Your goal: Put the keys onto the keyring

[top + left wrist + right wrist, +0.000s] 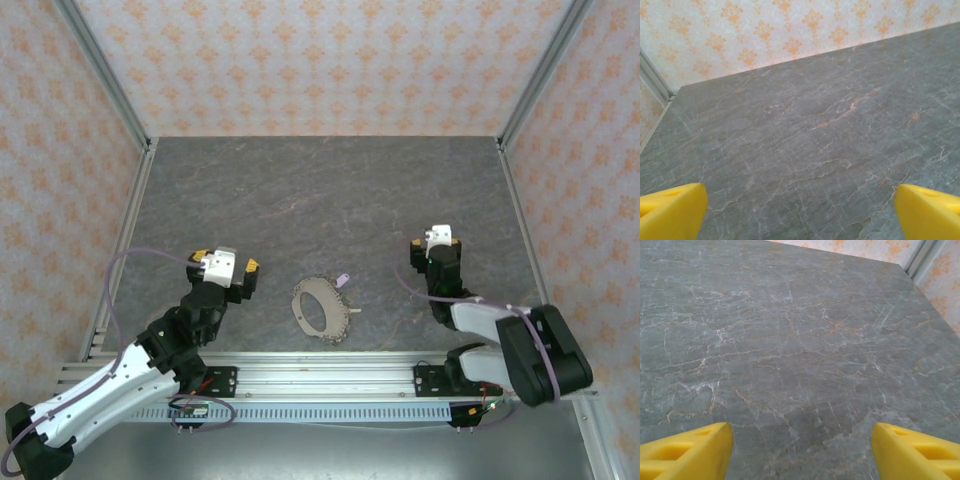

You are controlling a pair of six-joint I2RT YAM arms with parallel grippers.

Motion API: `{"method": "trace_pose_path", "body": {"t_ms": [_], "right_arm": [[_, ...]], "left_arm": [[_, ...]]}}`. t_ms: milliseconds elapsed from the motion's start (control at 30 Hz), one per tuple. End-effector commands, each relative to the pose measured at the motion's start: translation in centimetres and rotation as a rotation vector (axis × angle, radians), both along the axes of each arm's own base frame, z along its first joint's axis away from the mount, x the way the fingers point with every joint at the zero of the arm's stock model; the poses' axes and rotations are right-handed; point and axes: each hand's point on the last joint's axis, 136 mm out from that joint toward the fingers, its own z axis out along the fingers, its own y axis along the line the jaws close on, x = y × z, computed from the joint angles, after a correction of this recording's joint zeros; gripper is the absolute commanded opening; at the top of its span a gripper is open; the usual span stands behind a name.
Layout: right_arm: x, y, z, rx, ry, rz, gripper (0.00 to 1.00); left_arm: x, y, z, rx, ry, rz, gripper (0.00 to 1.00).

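Observation:
The keyring (322, 310), a thin ring fringed with small tan pieces, lies flat on the grey table between the two arms, near the front edge. A small key with a pale tag (342, 280) sticks out at its upper right; I cannot tell whether it is threaded on. My left gripper (226, 260) hovers to the left of the ring, apart from it. In the left wrist view this gripper (800, 215) is open over bare table. My right gripper (436, 238) is well to the right of the ring, and in its wrist view it (802, 450) is also open with nothing between its yellow fingertips (685, 452).
The grey marbled table (320, 200) is walled by patterned panels with aluminium posts (105, 75) at the back corners. An aluminium rail (320, 370) carrying both arm bases runs along the near edge just below the ring.

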Motion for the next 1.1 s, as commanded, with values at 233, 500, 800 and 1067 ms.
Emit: {"method": "trace_pose_path", "body": {"t_ms": [233,500,800,1067], "right_arm": [[3.3,-2.6,2.2,0.177,-0.153,-0.057,0.73],[5.1,-4.7,0.5,0.18,-0.097,-0.188,0.83],[5.0,-6.1,0.7,0.203,-0.092,-0.257,0.99],[5.3,-5.5,0.5,0.199,-0.073,-0.218,0.99]], "left_arm": [[0.8,1.8,1.8,0.037,-0.041,0.104,1.0],[3.0,2.9,2.0,0.051,-0.04,0.189,1.0],[6.7,7.2,-0.1,0.04,0.003,0.373,1.0],[9.3,7.8,-3.7,0.069,0.05,0.361,1.0]]}}
